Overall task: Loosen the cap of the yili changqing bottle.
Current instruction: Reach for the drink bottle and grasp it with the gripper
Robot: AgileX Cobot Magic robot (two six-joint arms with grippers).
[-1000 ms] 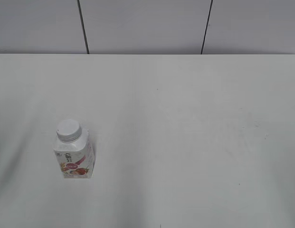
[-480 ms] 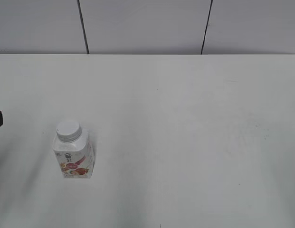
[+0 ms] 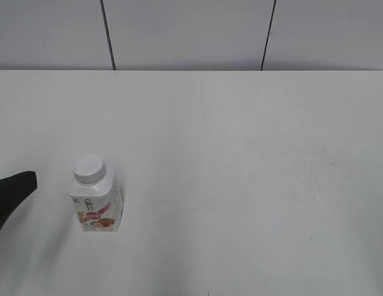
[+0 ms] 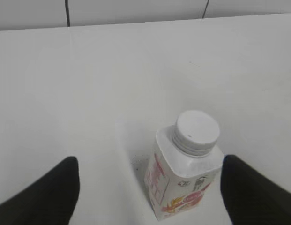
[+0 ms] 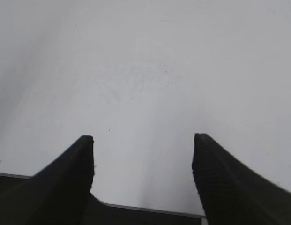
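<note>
White cap (image 4: pixel 197 128) sits on the upright yili changqing bottle (image 4: pixel 182 185); left gripper (image 4: pixel 147 180) and right gripper (image 5: pixel 143 140) gape empty.

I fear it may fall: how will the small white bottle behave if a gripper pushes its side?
The yili changqing bottle stands upright on a small squarish base, so a high push probably tips it. Its plastic looks smooth, perhaps slippery. The cap is on.

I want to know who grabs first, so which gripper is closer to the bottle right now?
Left. The left gripper is open with the bottle still ahead of its fingers, not touching. The right gripper is open over bare table, no bottle in its view.
</note>
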